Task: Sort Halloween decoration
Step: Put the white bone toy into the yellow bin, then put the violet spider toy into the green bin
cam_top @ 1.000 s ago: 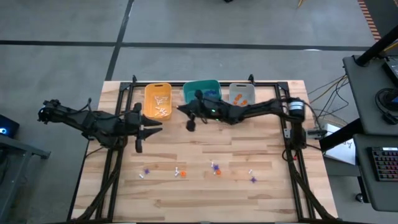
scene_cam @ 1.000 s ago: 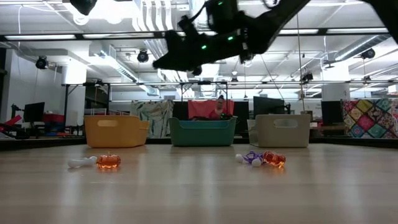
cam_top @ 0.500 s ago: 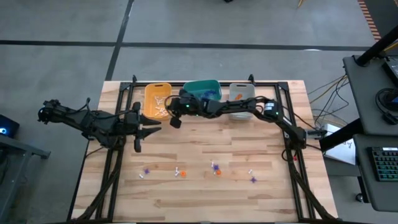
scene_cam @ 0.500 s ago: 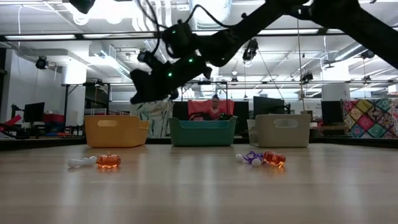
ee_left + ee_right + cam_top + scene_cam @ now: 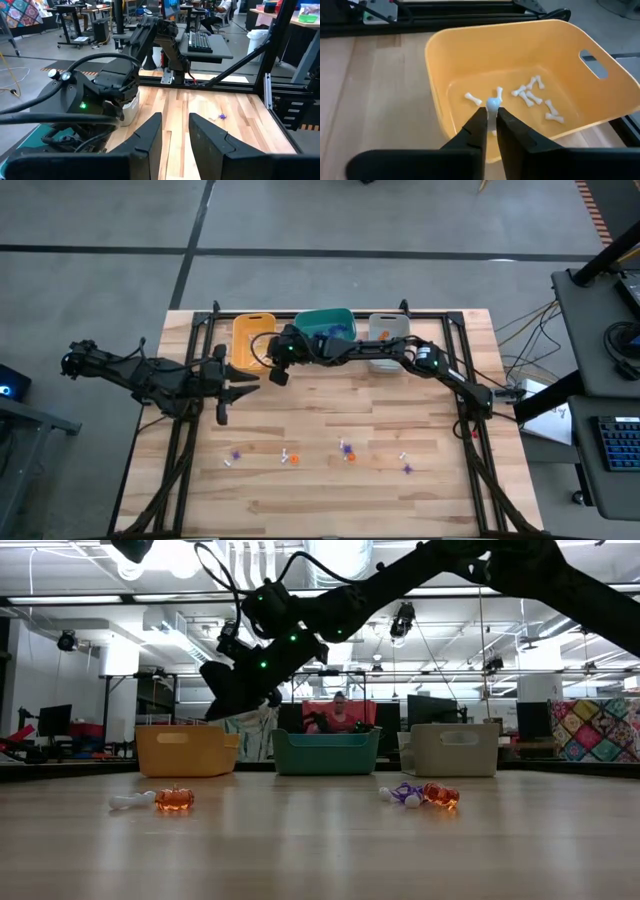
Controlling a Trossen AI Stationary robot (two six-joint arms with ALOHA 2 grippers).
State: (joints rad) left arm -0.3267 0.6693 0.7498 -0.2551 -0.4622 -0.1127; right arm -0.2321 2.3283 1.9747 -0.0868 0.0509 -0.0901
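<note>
Swung across from above the teal bin (image 5: 325, 323) to the near rim of the yellow bin (image 5: 253, 340) within the last second: right gripper (image 5: 278, 371), arm stretched far over the back of the table. Fingertips a sliver apart in the right wrist view, a white bone trinket (image 5: 493, 104) pinched at the very tips, right over the bin's near wall. Looks to be just starting to let go.

Release step, by my read. To do it well: nudge a touch further over the bin's floor before parting the fingers, since the tips sit close to the wall and the piece could clip the rim and bounce onto the table. Open only slightly, stay low, no sideways motion during the drop. Same kind already in there: small white bones (image 5: 530, 95) scattered on the floor, so correct bin.

Left gripper (image 5: 228, 388) parked just beside the yellow bin, fingers partly apart, nothing between them. Worth keeping clear of the right arm on the way out.

Remaining Halloween decoration (image 5: 345, 450) spread across the front of the table: orange, purple and white bits, well apart from the bins. Grey bin (image 5: 389, 330) holding some orange pieces.
</note>
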